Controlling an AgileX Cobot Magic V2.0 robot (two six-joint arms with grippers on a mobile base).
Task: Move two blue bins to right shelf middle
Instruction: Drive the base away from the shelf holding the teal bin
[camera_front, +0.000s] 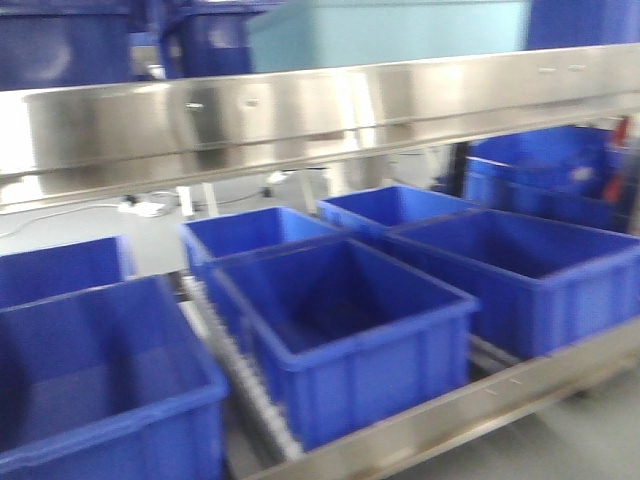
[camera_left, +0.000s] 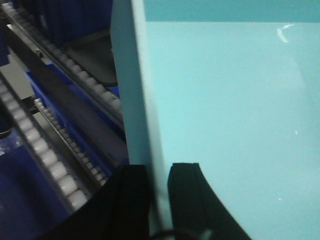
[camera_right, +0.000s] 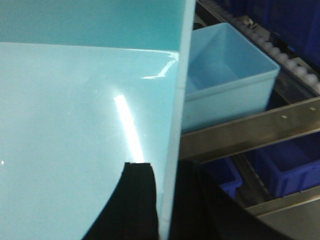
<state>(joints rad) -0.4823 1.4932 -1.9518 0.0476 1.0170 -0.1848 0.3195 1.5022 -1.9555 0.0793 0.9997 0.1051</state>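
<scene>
Two pale sky-blue rectangular plastic bins: held bin (camera_right: 75, 100) is up close, w/ my left gripper (camera_left: 159, 172) & right gripper (camera_right: 165, 172) each clamped astride a side wall; second bin (camera_right: 230, 65) sits on stainless-steel shelf tier (camera_right: 260, 127), dark-blue plastic crates (camera_right: 285, 170) beneath.

One pale-blue bin (camera_right: 75, 110) held; second bin (camera_right: 227, 75) upright, seemingly on steel tier (camera_right: 250, 131)

two pale bins (camera_right: 75, 115) (camera_right: 227, 65), two pincers (camera_left: 159, 169) (camera_right: 165, 166)
</scene>
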